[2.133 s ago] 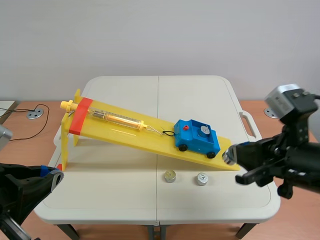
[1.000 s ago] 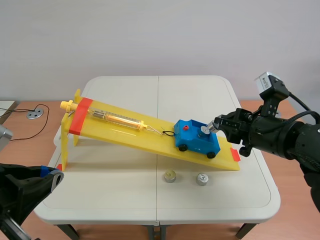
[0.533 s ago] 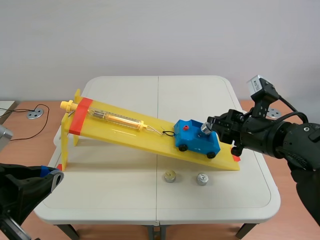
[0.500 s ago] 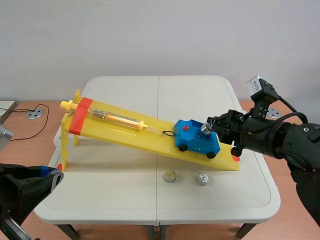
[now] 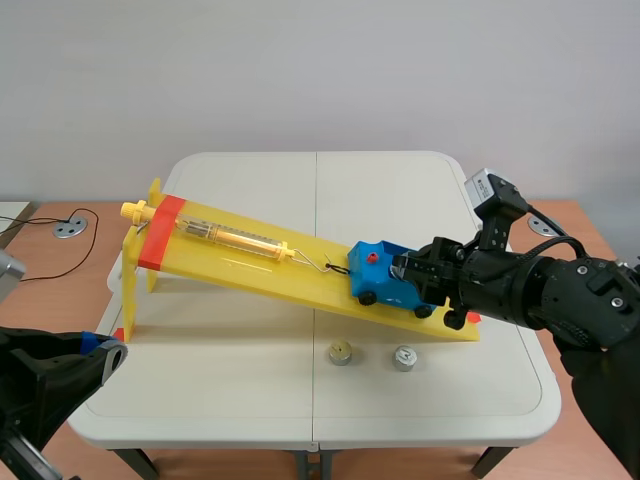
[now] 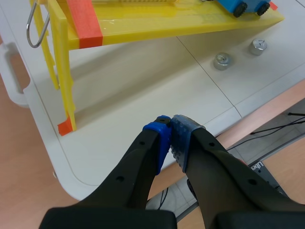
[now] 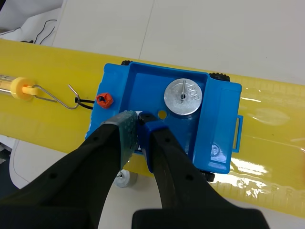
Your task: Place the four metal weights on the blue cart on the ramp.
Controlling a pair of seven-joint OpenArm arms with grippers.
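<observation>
Item: metal weight, second of four, in transfer to the blue cart [image 5: 368, 282], which stands right of centre in the scene view, low on the yellow ramp [image 5: 250, 265].

- Right tool [image 7: 138, 119]: closed on the held weight [image 7: 139, 114], of which only a pale sliver shows between the pads. It is poised over the cart's tray, on the side toward the red knob [image 7: 103, 99].
- Seated weight [image 7: 183, 98]: one, flat in the tray, just beside the tool's tips.
- Loose weights [image 5: 341, 352] [image 5: 404, 357]: two, on the desk [image 5: 250, 180] at lower centre of the scene view, near each other but apart.
- Left tool [image 6: 172, 125]: closed on nothing, pads meeting, at lower left of the scene view, well apart from the ramp.
- Spring scale [image 5: 228, 236]: hooked to the cart's front.

Handling note (judgement): lower the held weight until it sits flat on bare tray floor, then part the pads. Press straight down, not along the slope, since the cart may roll. Leave room for two more.
</observation>
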